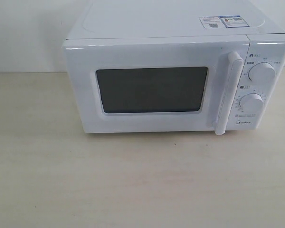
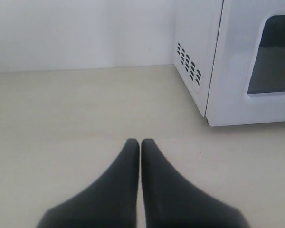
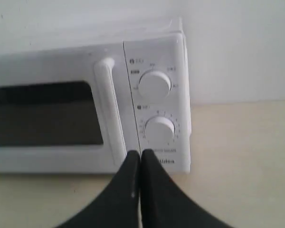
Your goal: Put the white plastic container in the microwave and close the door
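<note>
The white microwave (image 1: 175, 80) stands at the back of the pale table, its door (image 1: 154, 90) shut, with a dark window and a vertical white bar handle (image 1: 227, 93). The white plastic container is out of view. No gripper shows in the exterior view. My left gripper (image 2: 140, 142) is shut and empty above bare table, off the microwave's (image 2: 237, 66) vented side. My right gripper (image 3: 140, 154) is shut and empty, its tips in front of the microwave's (image 3: 90, 114) lower control panel, below the handle (image 3: 109, 109) and the lower dial (image 3: 159, 128).
Two round white dials (image 1: 261, 72) (image 1: 252, 102) and a Midea logo sit on the panel right of the door. Labels (image 1: 220, 21) lie on the microwave's top. A white wall stands behind. Bare pale table (image 1: 133, 180) spreads in front of the microwave.
</note>
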Robot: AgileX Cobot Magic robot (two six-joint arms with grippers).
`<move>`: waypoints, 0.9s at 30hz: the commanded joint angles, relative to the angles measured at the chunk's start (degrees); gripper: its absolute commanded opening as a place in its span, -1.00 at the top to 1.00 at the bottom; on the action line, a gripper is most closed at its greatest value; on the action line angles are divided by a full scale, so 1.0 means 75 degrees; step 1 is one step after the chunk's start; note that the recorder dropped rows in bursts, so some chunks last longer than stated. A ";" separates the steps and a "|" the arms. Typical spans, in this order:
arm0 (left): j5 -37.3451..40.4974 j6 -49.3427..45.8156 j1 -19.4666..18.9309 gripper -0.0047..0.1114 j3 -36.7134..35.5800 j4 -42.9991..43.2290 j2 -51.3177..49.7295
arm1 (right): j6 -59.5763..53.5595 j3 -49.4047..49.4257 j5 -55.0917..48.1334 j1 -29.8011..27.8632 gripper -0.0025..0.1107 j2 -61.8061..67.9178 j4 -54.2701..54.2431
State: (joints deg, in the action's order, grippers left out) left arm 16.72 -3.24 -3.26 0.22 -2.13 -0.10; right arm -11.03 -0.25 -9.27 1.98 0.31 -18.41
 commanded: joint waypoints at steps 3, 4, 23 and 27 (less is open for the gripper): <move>0.0003 0.0033 -0.0027 0.85 -0.0029 0.0015 0.0014 | 0.0029 0.0033 -0.1656 -0.0034 0.96 -0.0041 0.0685; 0.0003 0.0033 -0.0027 0.85 -0.0029 0.0015 0.0014 | 0.0029 0.0033 -0.1656 -0.0034 0.96 -0.0041 0.0685; 0.0003 0.0033 -0.0027 0.85 -0.0029 0.0015 0.0014 | 0.0029 0.0033 -0.1555 -0.0034 0.96 -0.0041 0.0980; 0.0003 0.0033 -0.0027 0.85 -0.0029 0.0015 0.0014 | 0.0029 0.0033 -0.1555 -0.0034 0.96 -0.0041 0.0981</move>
State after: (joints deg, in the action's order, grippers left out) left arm 16.72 -3.24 -3.26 0.22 -2.13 -0.10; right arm -10.86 0.04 -21.49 1.98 0.31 -11.28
